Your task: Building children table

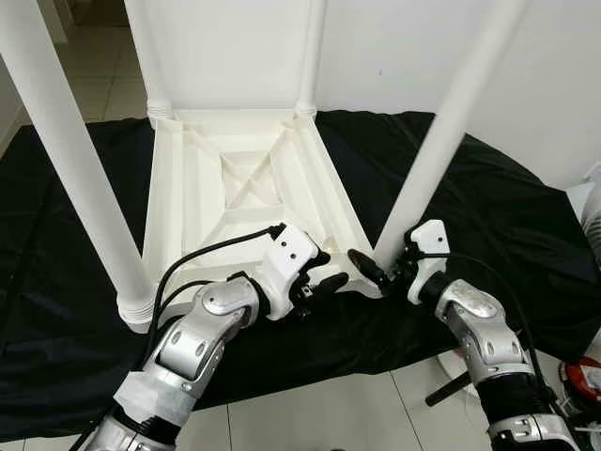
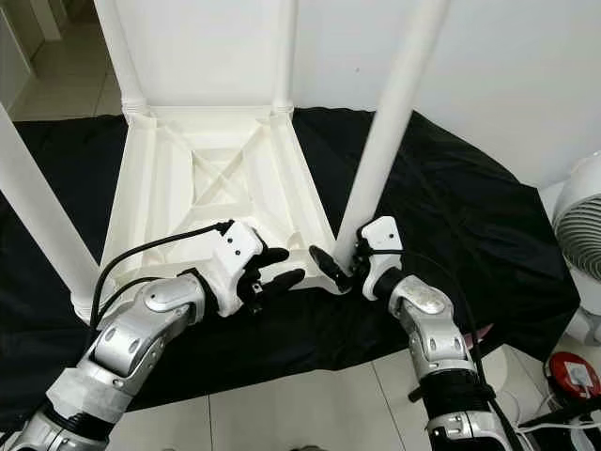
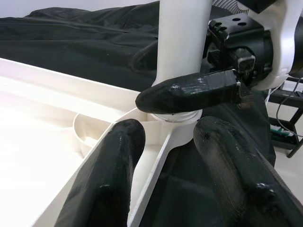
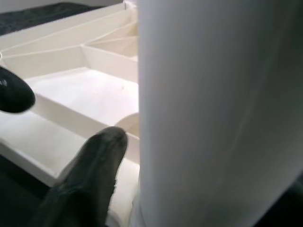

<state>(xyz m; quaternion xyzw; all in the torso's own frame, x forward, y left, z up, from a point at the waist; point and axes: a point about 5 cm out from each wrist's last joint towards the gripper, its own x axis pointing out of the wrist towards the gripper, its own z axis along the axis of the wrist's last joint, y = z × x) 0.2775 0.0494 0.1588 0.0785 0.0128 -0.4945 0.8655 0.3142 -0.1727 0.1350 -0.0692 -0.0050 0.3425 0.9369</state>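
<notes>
Scene: A white plastic children's table (image 1: pixel 246 178) lies upside down on a black cloth (image 1: pixel 526 225) spread over a raised work table, ribbed underside up so the corner sockets are open to the legs.

Legs: All four stand in their corners; the near-right leg (image 1: pixel 441 141) is the one being worked on.

Right gripper (image 1: pixel 387 268): Fingers closed around the base of the near-right leg, just above its socket, apparently to seat or twist it home.

Left gripper (image 1: pixel 329 272): Fingers spread, holding nothing, straddling the tabletop's near edge beside that same corner, probably to keep the top from sliding as the leg is pressed in.

Stage: Seemingly the last leg; the table has yet to be turned upright.

Background: A white wall (image 1: pixel 488 56) behind, a fan (image 2: pixel 577 235) at the robot's right.
</notes>
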